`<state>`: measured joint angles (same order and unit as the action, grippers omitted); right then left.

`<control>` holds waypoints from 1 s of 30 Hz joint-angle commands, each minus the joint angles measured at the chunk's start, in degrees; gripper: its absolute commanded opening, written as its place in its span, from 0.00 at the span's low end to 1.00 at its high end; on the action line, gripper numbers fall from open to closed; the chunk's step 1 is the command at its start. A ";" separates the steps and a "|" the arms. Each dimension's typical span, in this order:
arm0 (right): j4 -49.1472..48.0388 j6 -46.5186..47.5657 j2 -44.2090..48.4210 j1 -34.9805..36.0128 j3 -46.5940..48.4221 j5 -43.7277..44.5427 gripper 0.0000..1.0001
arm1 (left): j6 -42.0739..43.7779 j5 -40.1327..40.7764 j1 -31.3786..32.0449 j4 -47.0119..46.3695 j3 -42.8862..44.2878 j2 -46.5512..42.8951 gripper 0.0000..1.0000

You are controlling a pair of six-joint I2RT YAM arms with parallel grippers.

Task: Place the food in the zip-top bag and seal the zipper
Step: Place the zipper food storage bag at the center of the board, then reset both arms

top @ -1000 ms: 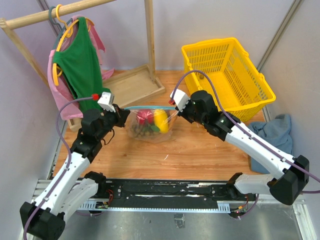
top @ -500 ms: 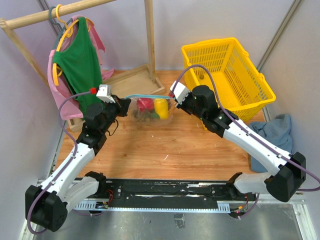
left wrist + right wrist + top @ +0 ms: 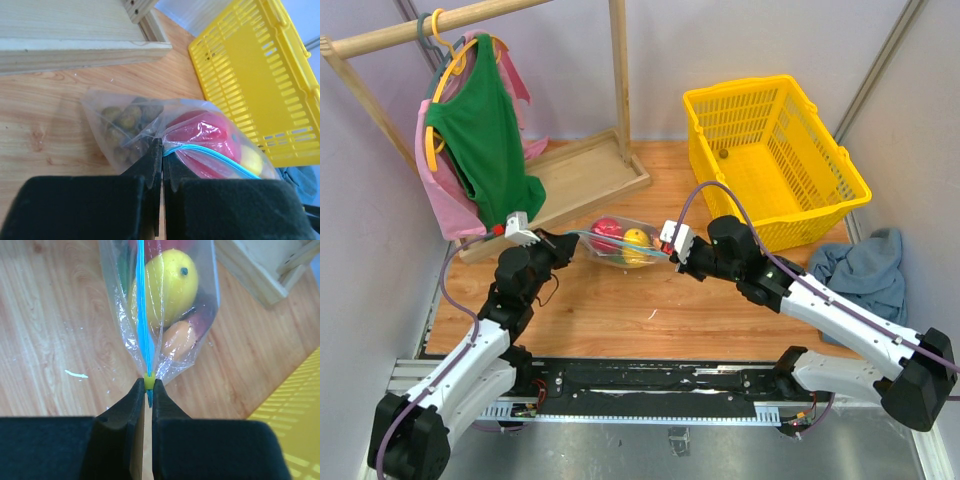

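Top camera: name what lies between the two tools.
The clear bag of fruit, its blue zipper stretched from left tool to right tool, in the top view.

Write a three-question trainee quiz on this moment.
1. True or false: the bag lies loose, with no gripper on it.
2. What is the right gripper shut on? A. the zipper end; B. a loose fruit; C. nothing, it is open.
3. Fill in: the tan-brown fruits sit at the ___ gripper's end of the bag.
Key: 1 false, the left gripper and the right one both pinch it; 2 A; 3 left.
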<state>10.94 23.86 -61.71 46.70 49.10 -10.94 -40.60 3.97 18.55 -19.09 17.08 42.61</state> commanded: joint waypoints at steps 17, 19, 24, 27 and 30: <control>5.73 -10.26 3.16 0.30 4.14 3.39 0.54 | -3.53 12.55 -0.64 16.35 3.36 -9.04 0.73; 3.96 -11.61 5.80 -0.29 4.20 5.88 0.67 | -2.14 12.73 -0.64 19.71 5.66 -11.49 0.81; 6.00 -17.95 8.54 -4.15 8.29 12.52 0.90 | 3.50 12.52 -0.63 28.98 12.62 -16.74 0.89; 8.63 -20.89 9.79 -6.85 9.62 20.83 0.97 | 8.33 12.07 -0.70 33.48 16.93 -19.43 0.97; 9.86 -21.94 13.11 -8.29 8.98 29.01 0.98 | 11.96 11.75 -0.62 37.13 20.43 -22.62 0.99</control>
<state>16.80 6.59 -51.92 40.64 57.60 4.97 -35.66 14.98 18.09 10.72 33.17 23.35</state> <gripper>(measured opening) 0.985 0.988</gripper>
